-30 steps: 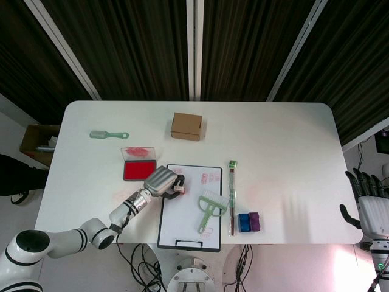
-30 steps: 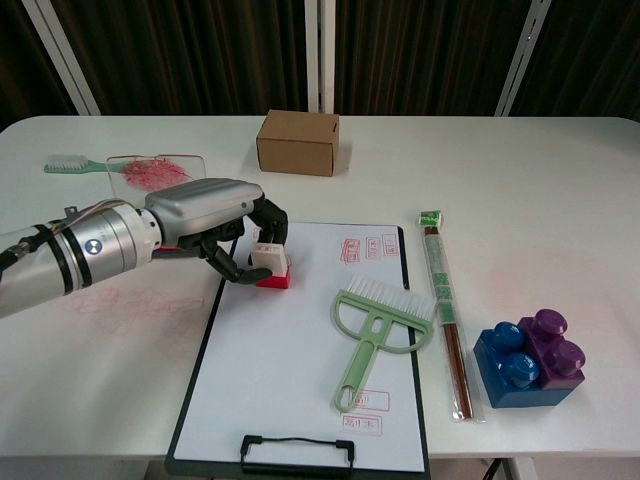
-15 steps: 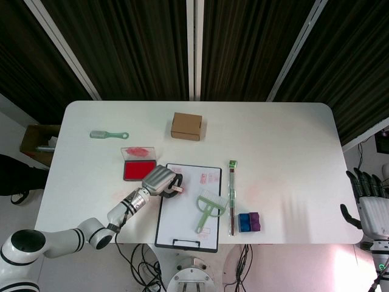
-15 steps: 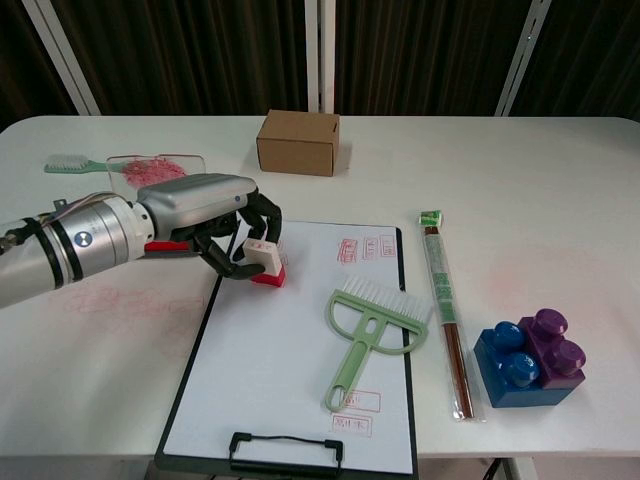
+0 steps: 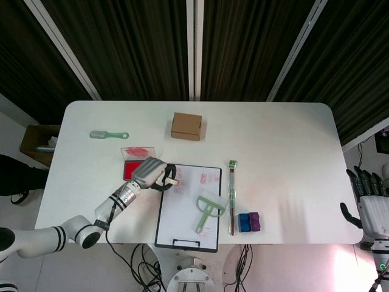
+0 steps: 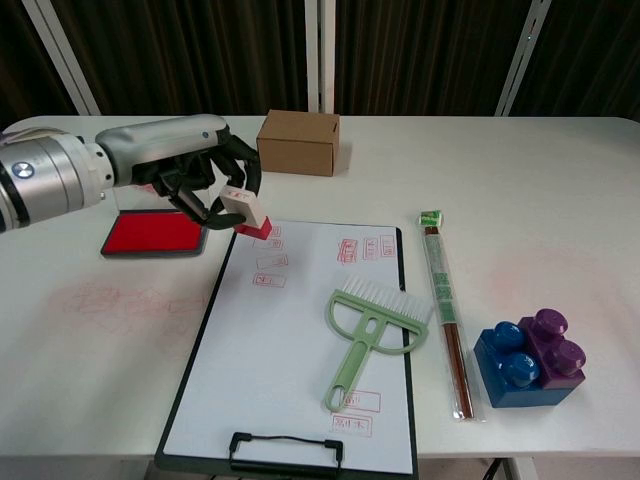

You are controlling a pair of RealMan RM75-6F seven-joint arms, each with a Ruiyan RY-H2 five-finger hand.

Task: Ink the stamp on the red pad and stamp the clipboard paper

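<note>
Left hand (image 6: 185, 170) gripped stamp (image 6: 243, 211), lifted and tilted over upper left corner of clipboard paper (image 6: 300, 350). Red pad (image 6: 152, 234) lay just left of clipboard, visible in both views. Head view alone showed right hand (image 5: 369, 201), lower right, fingers apart, holding nothing.

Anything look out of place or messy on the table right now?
Yes. A green brush lies on the clipboard paper, covering stamping space. Red ink smears stain the table left of the clipboard, below the red pad. The left hand holds the stamp tilted above the paper's top-left corner.
</note>
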